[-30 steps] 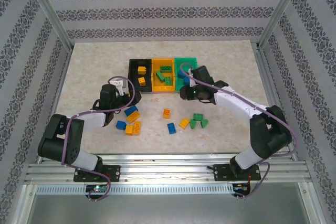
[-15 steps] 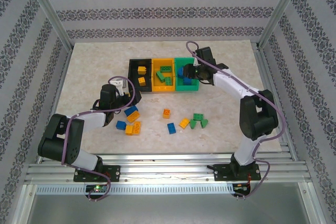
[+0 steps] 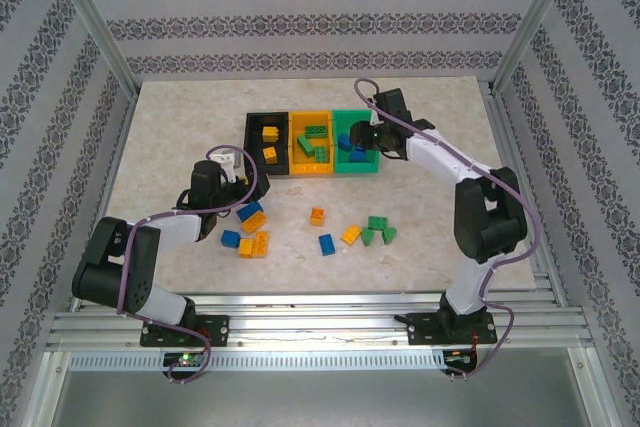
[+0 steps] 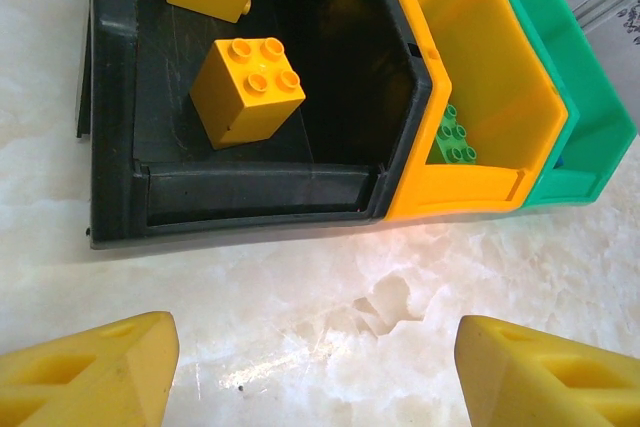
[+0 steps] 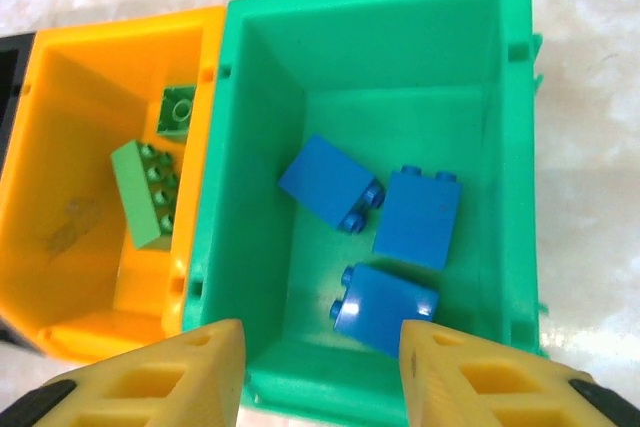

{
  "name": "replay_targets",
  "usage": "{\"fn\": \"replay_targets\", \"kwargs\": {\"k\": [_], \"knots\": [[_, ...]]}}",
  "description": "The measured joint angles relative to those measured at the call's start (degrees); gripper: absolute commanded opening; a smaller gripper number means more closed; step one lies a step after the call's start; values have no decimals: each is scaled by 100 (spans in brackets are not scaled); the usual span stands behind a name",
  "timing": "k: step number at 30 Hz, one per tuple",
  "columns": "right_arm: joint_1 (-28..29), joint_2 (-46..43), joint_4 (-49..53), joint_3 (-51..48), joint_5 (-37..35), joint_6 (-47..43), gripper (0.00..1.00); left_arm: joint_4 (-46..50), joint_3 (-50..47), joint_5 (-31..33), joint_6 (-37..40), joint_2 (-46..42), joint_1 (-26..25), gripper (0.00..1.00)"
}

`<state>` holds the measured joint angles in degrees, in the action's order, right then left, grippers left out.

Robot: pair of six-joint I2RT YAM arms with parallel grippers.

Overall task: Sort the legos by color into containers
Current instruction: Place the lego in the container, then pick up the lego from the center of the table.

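The containers stand in a row: black bin (image 3: 266, 116), orange bin (image 3: 310, 116), green bin (image 3: 352, 113). My right gripper (image 3: 362, 137) hovers over the green bin (image 5: 260, 147), open (image 5: 322, 367), with nothing between its fingers. Three blue legos (image 5: 385, 309) lie on that bin's floor. Green legos (image 5: 143, 194) lie in the orange bin (image 5: 70, 127), yellow legos (image 4: 246, 90) in the black bin (image 4: 110, 127). My left gripper (image 3: 232, 162) stands open (image 4: 315, 372) above bare table, just in front of the black bin.
Loose legos lie on the table in front of the bins: blue (image 3: 250, 211) and orange (image 3: 253, 244) ones by my left arm, an orange (image 3: 317, 215), a blue (image 3: 326, 244), a yellow (image 3: 351, 235) and green ones (image 3: 378, 222) in the middle.
My right gripper swung back from the table in front of the bins to over the green bin, and its jaws have parted. The left arm has not moved.
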<state>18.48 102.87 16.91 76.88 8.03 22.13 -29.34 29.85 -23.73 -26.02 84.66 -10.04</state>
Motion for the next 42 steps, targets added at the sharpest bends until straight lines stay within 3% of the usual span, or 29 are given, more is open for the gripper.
{"fn": "replay_targets", "kwargs": {"k": [8,20,26,29,35,42], "knots": [[0,-1215,-216,-1353,46,-133,46,-157,0,-50,-46,33,0,73],[-190,-2149,-544,-2817,37,-420,46,-221,0,-85,-105,133,0,73],[-282,-2564,-1067,-3536,39,-450,47,190,7,-81,-140,-105,-57,71],[-302,-2612,-1434,-3847,39,-424,47,647,70,46,-144,-402,-417,71],[-348,-2612,-1895,-4183,57,-280,47,1646,649,540,-79,-531,-1867,71],[-402,-2739,-2111,-4236,111,-227,47,2496,1532,852,153,326,-2839,71]]}}
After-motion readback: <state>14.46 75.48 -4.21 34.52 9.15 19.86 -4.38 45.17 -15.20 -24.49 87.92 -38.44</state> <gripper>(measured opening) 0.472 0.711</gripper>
